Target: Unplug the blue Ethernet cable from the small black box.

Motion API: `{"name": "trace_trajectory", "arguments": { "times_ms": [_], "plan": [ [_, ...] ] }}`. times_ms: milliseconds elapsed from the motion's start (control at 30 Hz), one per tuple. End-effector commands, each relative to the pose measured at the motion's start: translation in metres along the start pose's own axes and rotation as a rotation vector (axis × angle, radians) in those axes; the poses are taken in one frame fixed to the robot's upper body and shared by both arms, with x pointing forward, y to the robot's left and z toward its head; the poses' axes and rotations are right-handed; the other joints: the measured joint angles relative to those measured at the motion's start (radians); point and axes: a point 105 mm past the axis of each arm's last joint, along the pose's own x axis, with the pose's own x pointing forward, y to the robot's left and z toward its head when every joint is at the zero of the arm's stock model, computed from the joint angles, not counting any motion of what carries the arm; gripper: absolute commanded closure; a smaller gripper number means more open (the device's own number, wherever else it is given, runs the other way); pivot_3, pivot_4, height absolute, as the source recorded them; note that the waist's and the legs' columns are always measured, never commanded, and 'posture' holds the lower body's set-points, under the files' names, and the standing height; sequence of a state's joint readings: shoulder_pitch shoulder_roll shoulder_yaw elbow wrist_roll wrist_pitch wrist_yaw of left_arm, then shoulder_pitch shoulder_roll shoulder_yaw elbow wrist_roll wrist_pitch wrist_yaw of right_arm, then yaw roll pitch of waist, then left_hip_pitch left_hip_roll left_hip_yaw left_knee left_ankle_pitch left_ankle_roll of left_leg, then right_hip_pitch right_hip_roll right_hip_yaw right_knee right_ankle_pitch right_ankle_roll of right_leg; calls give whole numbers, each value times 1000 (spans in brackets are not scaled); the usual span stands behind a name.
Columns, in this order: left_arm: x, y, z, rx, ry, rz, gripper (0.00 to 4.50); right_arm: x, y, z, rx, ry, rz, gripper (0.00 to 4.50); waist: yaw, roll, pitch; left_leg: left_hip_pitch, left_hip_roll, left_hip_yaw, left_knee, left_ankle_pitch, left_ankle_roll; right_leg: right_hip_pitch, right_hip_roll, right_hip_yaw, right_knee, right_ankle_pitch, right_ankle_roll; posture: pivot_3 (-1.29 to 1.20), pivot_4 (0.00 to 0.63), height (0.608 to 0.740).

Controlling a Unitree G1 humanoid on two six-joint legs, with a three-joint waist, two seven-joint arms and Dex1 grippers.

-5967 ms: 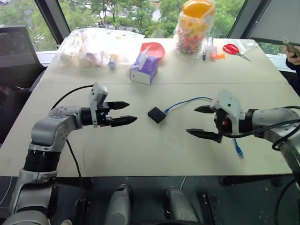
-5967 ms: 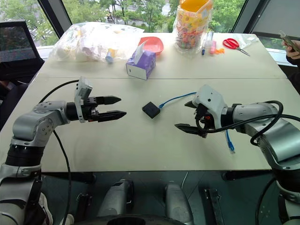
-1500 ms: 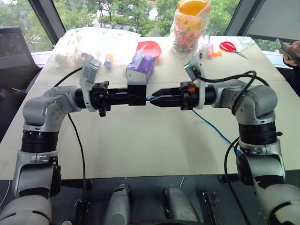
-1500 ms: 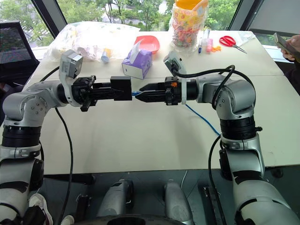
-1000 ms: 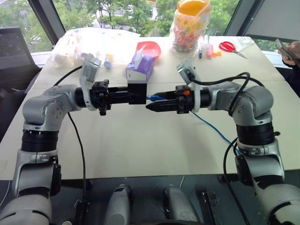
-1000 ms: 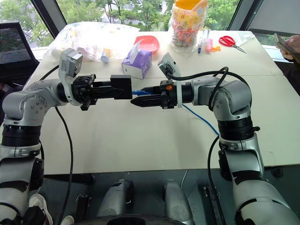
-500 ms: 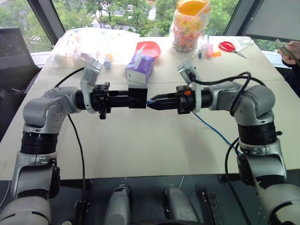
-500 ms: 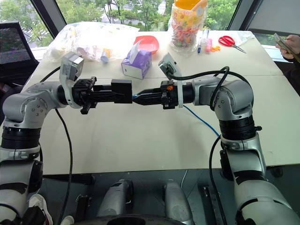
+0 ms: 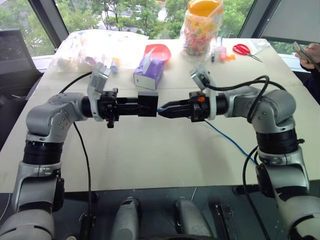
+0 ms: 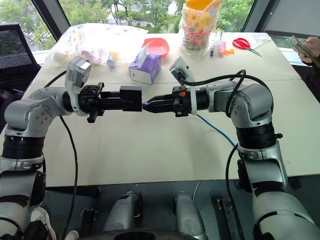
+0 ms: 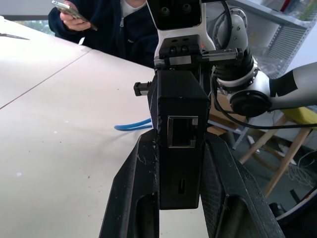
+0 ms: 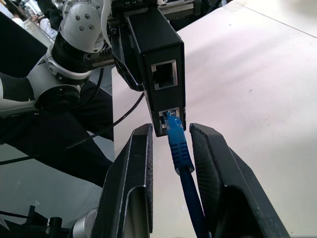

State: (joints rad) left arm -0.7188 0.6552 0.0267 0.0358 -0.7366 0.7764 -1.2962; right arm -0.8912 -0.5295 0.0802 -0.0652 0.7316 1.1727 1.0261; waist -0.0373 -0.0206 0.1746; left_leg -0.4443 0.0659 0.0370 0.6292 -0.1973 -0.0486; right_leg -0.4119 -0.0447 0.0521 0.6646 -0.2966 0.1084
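Observation:
My left gripper (image 9: pixel 139 105) holds the small black box (image 9: pixel 148 97) up above the table, shut on its sides. The box (image 11: pixel 181 144) sits between both left fingers, with one empty port facing out. Pointing at it from the opposite side, my right gripper (image 9: pixel 162 109) is part open around the blue Ethernet cable (image 12: pixel 179 158) at its plug. The plug end sits in the lower port of the box (image 12: pixel 158 64). From there the cable (image 9: pixel 226 136) runs under my right arm, down across the table toward its right front.
Far side of the table (image 9: pixel 150 150): a purple tissue box (image 9: pixel 148 72), a red bowl (image 9: pixel 161 52), a clear plastic bag (image 9: pixel 95 47), a candy jar (image 9: pixel 202 27) and red scissors (image 9: pixel 245 50). A person's hand with a phone (image 9: pixel 307 50) is at the far right.
A second ago my right gripper's fingers stood wider apart around the blue plug; they have since drawn closer to it. Before that, both arms rose and moved in, and the box was lifted from the table.

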Motion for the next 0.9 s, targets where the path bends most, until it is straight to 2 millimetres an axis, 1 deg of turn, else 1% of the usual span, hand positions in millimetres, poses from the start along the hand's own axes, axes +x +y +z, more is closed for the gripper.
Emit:
{"name": "trace_trajectory", "arguments": {
  "times_ms": [33, 67, 200, 500, 633, 767, 900],
  "plan": [
    [0, -4, 10, 50, -17, -6, 3999, 1, 11, 9, -58, -4, 34, 3272, 0, 0, 0, 0, 0, 0, 0, 0, 0, 0, 0, 0, 0, 0, 0, 0, 150, 735],
    [0, -4, 10, 49, -17, -6, 3999, 1, 11, 9, -57, -4, 36, 3272, 0, 0, 0, 0, 0, 0, 0, 0, 0, 0, 0, 0, 0, 0, 0, 0, 150, 735],
    [0, -4, 9, 49, -15, -7, 3999, 1, 11, 9, -57, -5, 36, 4472, 0, 0, 0, 0, 0, 0, 0, 0, 0, 0, 0, 0, 0, 0, 0, 0, 150, 735],
    [0, -6, 5, 48, 0, -16, 3999, 1, 12, 12, -61, -9, 37, 4472, 0, 0, 0, 0, 0, 0, 0, 0, 0, 0, 0, 0, 0, 0, 0, 0, 150, 735],
    [-1, -7, 2, 50, 13, -18, 3999, -1, 9, 10, -56, -6, 22, 4472, 0, 0, 0, 0, 0, 0, 0, 0, 0, 0, 0, 0, 0, 0, 0, 0, 150, 735],
    [-12, -8, 4, 56, 17, 16, 3999, -8, 1, 6, -48, 1, -23, 4472, 0, 0, 0, 0, 0, 0, 0, 0, 0, 0, 0, 0, 0, 0, 0, 0, 150, 735],
    [-24, -8, 0, 48, 36, 60, 3999, -18, -7, 2, -35, 0, -68, 4472, -1, 0, 0, 0, 0, 0, 0, 0, 0, 0, 0, 0, 0, 0, 0, 0, 150, 735]
  ]
}}
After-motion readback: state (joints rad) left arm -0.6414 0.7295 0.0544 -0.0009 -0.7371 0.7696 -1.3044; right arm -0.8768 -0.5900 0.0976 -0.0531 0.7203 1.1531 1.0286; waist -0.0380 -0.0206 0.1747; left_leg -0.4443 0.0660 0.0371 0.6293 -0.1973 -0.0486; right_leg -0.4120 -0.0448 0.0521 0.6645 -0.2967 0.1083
